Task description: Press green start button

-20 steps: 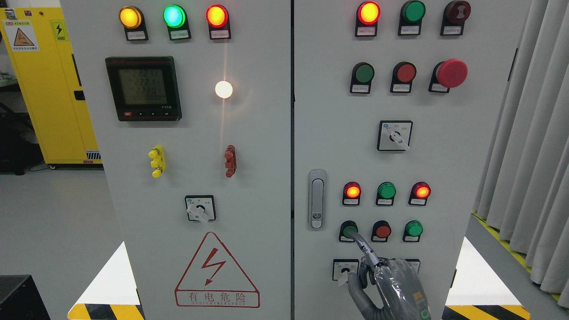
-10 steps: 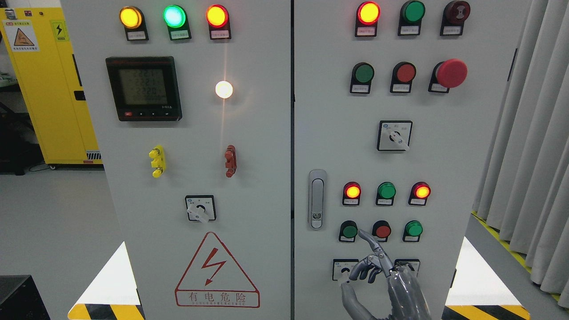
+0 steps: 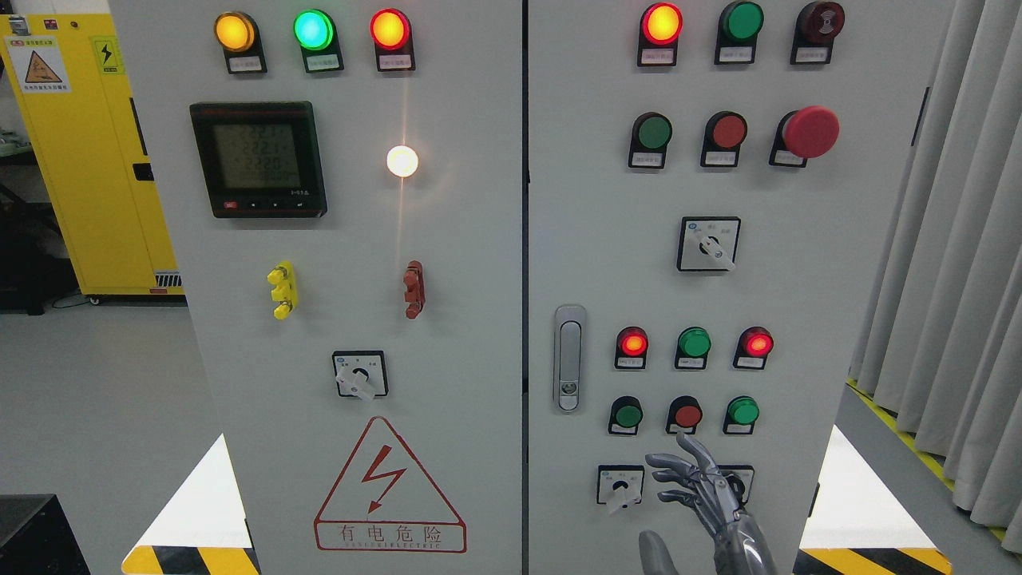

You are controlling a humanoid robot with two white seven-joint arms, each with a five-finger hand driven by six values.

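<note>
Head view cuts off right hand (image 3: 703,499) at wrist, below green start button (image 3: 627,415).

The scene is bright and evenly lit, with soft, pale light across the grey cabinet doors (image 3: 447,239) and almost no hard shadows. The white lamp (image 3: 402,160) is blown out to a glowing disc and throws a thin vertical streak of flare up and down the panel. The lit red, green and amber indicator lights (image 3: 312,29) bloom slightly at their centres. The meter display (image 3: 257,158) reads faint and washed out. Focus is sharp over the panel; the curtain (image 3: 942,263) at the right edge leans outward from lens distortion. The floor patches (image 3: 207,495) beside the cabinet are overexposed white.
</note>
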